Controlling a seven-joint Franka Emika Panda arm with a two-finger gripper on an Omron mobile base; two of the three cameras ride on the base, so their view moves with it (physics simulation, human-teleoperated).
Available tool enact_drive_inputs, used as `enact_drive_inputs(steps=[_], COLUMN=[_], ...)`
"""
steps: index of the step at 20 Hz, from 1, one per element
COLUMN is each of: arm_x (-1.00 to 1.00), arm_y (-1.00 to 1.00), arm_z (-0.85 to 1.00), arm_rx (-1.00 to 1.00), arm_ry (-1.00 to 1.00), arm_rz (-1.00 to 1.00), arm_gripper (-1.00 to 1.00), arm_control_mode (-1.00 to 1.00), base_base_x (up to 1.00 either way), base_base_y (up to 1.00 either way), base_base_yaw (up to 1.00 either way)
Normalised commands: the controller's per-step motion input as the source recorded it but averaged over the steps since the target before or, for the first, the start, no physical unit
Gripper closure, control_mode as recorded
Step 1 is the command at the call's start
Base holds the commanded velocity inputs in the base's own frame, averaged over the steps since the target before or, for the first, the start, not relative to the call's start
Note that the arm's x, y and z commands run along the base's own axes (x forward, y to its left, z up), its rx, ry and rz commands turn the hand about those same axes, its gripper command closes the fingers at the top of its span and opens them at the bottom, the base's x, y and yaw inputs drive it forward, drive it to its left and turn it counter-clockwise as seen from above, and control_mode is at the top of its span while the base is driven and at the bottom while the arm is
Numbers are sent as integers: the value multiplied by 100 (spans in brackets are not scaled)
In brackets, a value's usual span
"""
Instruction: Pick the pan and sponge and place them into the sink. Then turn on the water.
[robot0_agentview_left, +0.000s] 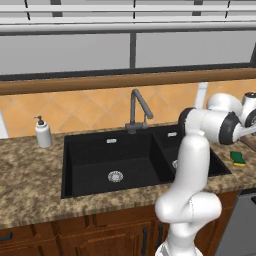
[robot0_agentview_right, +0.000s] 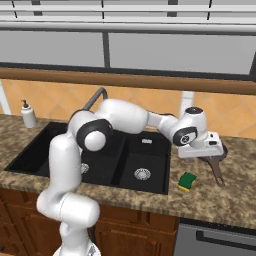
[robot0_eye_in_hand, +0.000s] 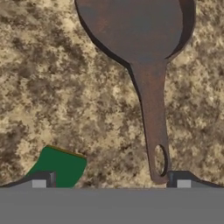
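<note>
Soap dispenser (robot0_agentview_left: 43, 132) far left on the bench (robot0_agentview_left: 30, 175), white bottle, upright, well apart from everything else. Next, the sink (robot0_agentview_left: 90, 155): black, double basin, big basin left with a round metal drain (robot0_agentview_left: 115, 176), smaller basin right, second drain (robot0_agentview_right: 142, 173) seen in the right base view. Both basins hold nothing but drains. Grey angular faucet (robot0_agentview_left: 136, 111) stands behind the divider between basins, no stream from it.

Arm crosses over the sink area from the base toward the right. Sponge (robot0_agentview_right: 187, 181) on the bench just right of the small basin, near the front edge, green top up, yellow side showing; same sponge (robot0_agentview_left: 238, 158) at the right edge of the left base view.

Pan (robot0_agentview_right: 218, 156) right of the sponge, flat on the bench, mostly hidden under the hand in the right base view; handle points toward the front edge. Pan and sponge near each other, apart, not touching. Neither is in the sink.

Gripper (robot0_eye_in_hand: 110, 183) hangs over the pan, pointing down. Hand view: pan (robot0_eye_in_hand: 135, 30) bowl at top, long handle running down to the right fingertip (robot0_eye_in_hand: 183, 183), hang-hole at its end; sponge (robot0_eye_in_hand: 59, 166) corner by the left fingertip. Jaws wide apart, holding nothing; whether a tip touches the handle, cannot tell.
</note>
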Motion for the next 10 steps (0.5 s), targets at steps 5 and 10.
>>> enact_drive_inputs(steps=[5,10], arm_x=[4,0], arm_y=[-12,0], arm_z=[-7,0], arm_rx=[0,0], arm_ry=[1,0], arm_rz=[0,0], arm_gripper=[-100,-100], arm_control_mode=[-100,-100], base_base_x=[0,0], base_base_y=[0,0], base_base_yaw=[0,0])
